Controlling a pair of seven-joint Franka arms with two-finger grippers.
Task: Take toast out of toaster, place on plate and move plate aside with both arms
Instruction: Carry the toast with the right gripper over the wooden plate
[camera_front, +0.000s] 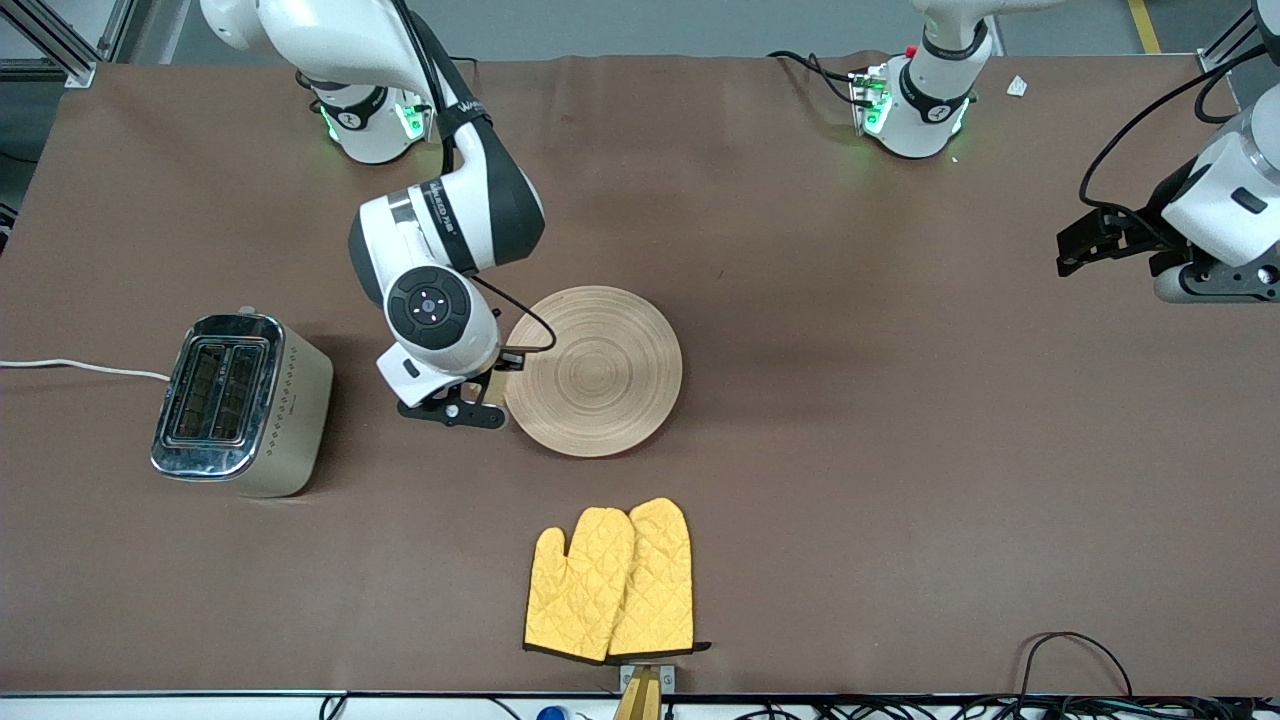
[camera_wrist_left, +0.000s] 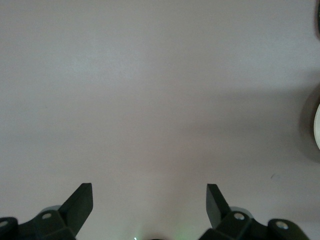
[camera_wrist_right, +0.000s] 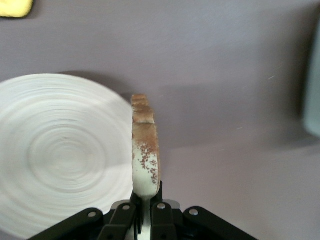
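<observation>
The toast (camera_wrist_right: 145, 142), a thin slice with a brown speckled crust, stands on edge in my right gripper (camera_wrist_right: 148, 196), which is shut on its lower end. My right gripper (camera_front: 488, 392) hangs over the rim of the round wooden plate (camera_front: 597, 370) on the side toward the toaster. In the right wrist view the plate (camera_wrist_right: 60, 155) lies just beside the slice. My left gripper (camera_front: 1085, 245) waits over bare table at the left arm's end. It is open, and its fingers (camera_wrist_left: 80, 202) have nothing between them.
A steel toaster (camera_front: 240, 400) with two open slots stands at the right arm's end of the table, its cord running off the edge. A pair of yellow oven mitts (camera_front: 610, 585) lies nearer the front camera than the plate. Brown cloth covers the table.
</observation>
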